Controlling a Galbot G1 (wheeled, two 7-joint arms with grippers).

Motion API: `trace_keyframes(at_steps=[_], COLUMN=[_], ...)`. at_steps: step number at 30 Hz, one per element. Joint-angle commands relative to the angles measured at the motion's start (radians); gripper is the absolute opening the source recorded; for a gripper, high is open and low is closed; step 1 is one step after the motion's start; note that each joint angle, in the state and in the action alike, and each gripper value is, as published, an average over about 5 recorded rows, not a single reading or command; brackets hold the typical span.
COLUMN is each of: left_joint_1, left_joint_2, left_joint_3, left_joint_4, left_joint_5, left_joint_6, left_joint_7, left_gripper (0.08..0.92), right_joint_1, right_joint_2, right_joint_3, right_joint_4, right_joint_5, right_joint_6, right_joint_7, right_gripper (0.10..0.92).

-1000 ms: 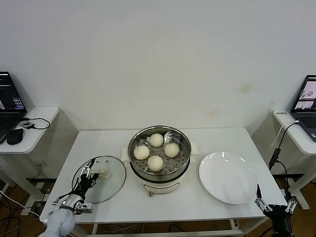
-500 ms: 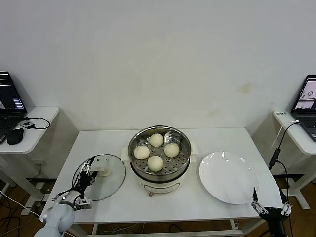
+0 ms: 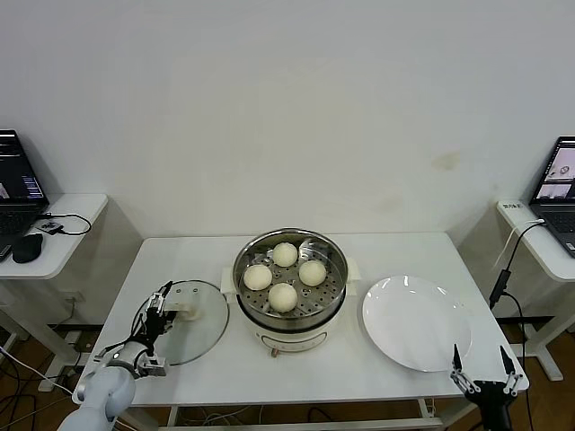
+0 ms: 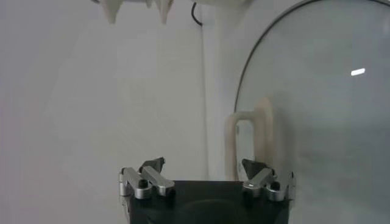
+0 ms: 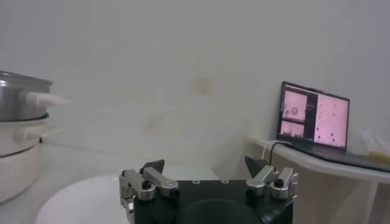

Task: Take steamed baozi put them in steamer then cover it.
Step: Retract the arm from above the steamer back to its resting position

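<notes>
The left gripper [image 3: 160, 302] hovers with fingers apart at the near-left edge of the cover [image 3: 182, 323], which lies flat on the table [image 3: 359, 359]; the cover's handle [image 4: 248, 140] is just ahead of its fingertips, not gripped. To its right stands the steamer [image 3: 290, 289], uncovered, with four baozi [image 3: 283, 296] on its perforated tray. The right gripper [image 3: 480, 370] hangs at the table's near-right corner, fingers spread and holding nothing, with the plate [image 3: 416, 321] just ahead and the steamer farther to its left.

open left claw [image 4: 204, 172] before cover [image 4: 317, 103]
</notes>
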Motion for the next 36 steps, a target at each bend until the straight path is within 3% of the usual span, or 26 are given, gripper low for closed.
trace_keyframes(at_steps=[1,12,28,36], left_joint_1=[-0.016,-0.042,-0.019,0.062], left_joint_2=[-0.006,-0.029,-0.056,-0.059], left_joint_3=[0.006,0.008,-0.022,-0.09], left_joint_4=[0.005,0.069,0.084,-0.053], left_joint_5=[-0.003,0.002,0.028,0.07], left_joint_6=[0.003,0.002,-0.023,-0.011], left_joint_7=[0.006,-0.021,-0.098,-0.194], left_gripper=[0.823,0.806,0.36,0.157], right_joint_1=[-0.003,-0.006,0.0,0.004], right_joint_2=[0.001,0.006,0.001,-0.002], right_joint_3=[-0.001,-0.005,-0.019,-0.026], right_joint_4=[-0.003,-0.008,-0.014,-0.009], right_joint_5=[-0.002,-0.008,-0.009,-0.01], right_joint_6=[0.003,0.007,0.008,0.007], right_joint_7=[0.0,-0.001,-0.003,-0.003], right_gripper=[0.823,0.823,0.823,0.823])
